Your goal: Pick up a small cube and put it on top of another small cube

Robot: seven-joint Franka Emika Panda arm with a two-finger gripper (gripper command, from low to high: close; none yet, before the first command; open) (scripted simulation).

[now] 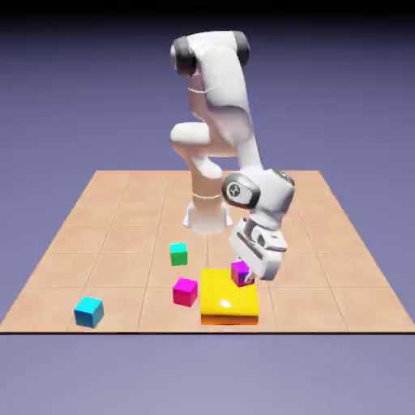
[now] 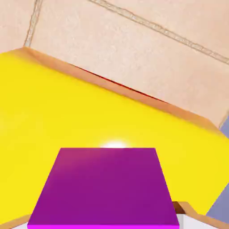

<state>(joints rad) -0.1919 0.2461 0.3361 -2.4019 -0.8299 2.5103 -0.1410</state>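
Note:
The small violet-purple cube sits at the gripper's tip over the far right part of the flat yellow block. My gripper is shut on this cube. In the hand view the cube fills the bottom middle and hides the fingertips, with the yellow block right behind it. Whether the cube still touches the block I cannot tell. The small cyan cube rests on the table near the front edge, far off on the exterior view's left.
A hot-magenta cube lies just left of the yellow block. A green cube with a teal top stands farther back. The tiled table's front edge runs close below the yellow block.

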